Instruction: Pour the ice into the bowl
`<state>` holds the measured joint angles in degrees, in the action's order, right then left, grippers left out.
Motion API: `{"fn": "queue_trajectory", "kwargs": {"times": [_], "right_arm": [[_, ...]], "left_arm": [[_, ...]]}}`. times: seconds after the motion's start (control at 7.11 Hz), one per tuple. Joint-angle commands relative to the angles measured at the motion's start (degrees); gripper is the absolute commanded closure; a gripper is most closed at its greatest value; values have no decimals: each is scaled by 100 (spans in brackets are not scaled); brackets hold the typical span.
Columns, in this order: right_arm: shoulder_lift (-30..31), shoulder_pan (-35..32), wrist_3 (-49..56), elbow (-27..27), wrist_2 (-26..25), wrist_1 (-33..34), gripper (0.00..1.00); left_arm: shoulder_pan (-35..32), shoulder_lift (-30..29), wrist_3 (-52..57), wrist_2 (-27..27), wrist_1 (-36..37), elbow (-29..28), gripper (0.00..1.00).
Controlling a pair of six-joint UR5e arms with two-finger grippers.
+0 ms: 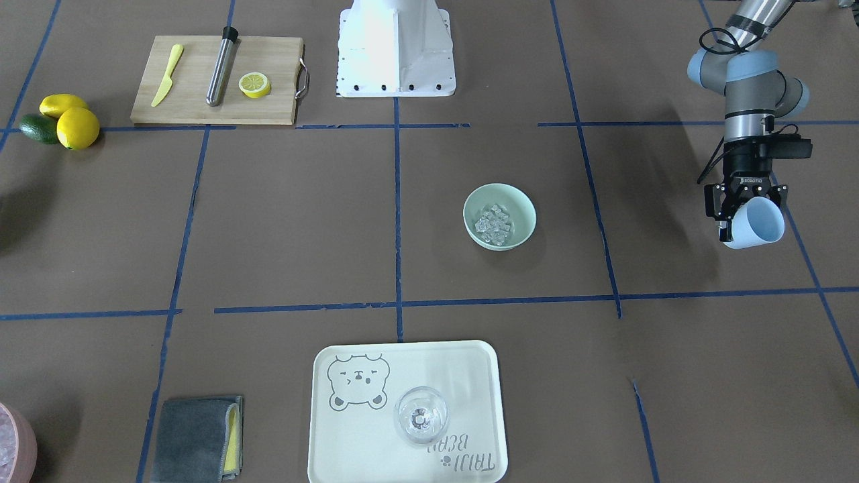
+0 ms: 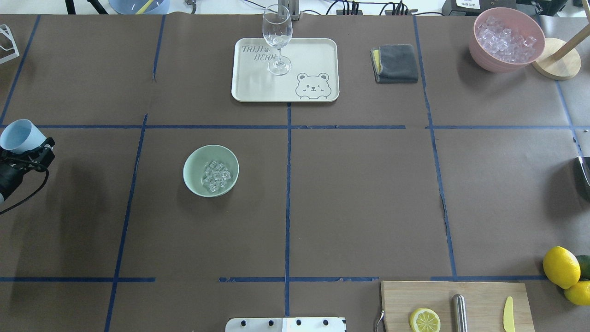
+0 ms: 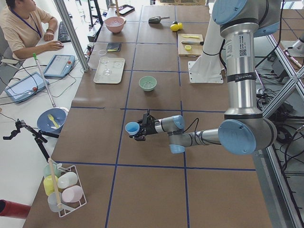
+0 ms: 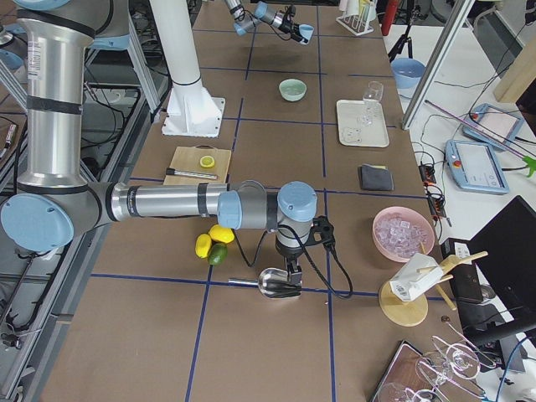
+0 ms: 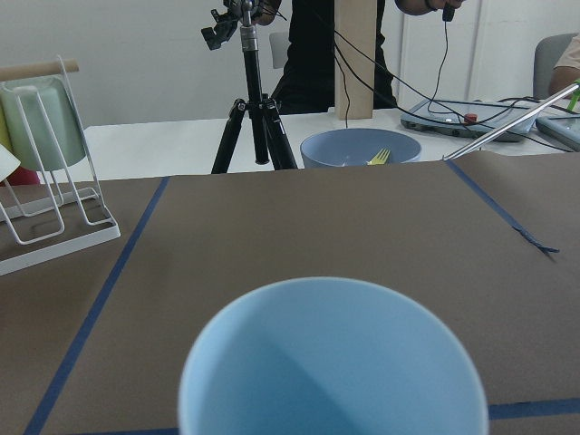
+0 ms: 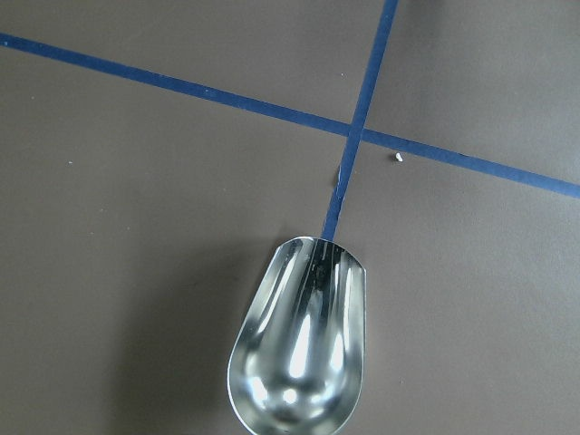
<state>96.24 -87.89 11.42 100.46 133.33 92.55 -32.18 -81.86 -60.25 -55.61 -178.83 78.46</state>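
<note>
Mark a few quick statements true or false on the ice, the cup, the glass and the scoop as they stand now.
1. The ice lies in the green bowl. True.
2. The left tool grips the blue cup. True.
3. The cup hangs right over the bowl. False: it is held well off to one side, apart from the bowl.
4. The glass stands on the cutting board. False: it stands on the tray.
5. The metal scoop is full of ice. False: it is empty in the right wrist view.
</note>
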Motion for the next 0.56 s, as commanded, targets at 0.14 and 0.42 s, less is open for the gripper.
{"fn": "queue_trajectory", "kwargs": {"times": [0.14,0.42], "right_arm": [[0,0,0,0,0,0,0],[0,0,0,0,0,0,0]], "left_arm": [[98,-49,-13,-11,6,-42,78],[98,-32,13,-19,-29,-41,1]]}}
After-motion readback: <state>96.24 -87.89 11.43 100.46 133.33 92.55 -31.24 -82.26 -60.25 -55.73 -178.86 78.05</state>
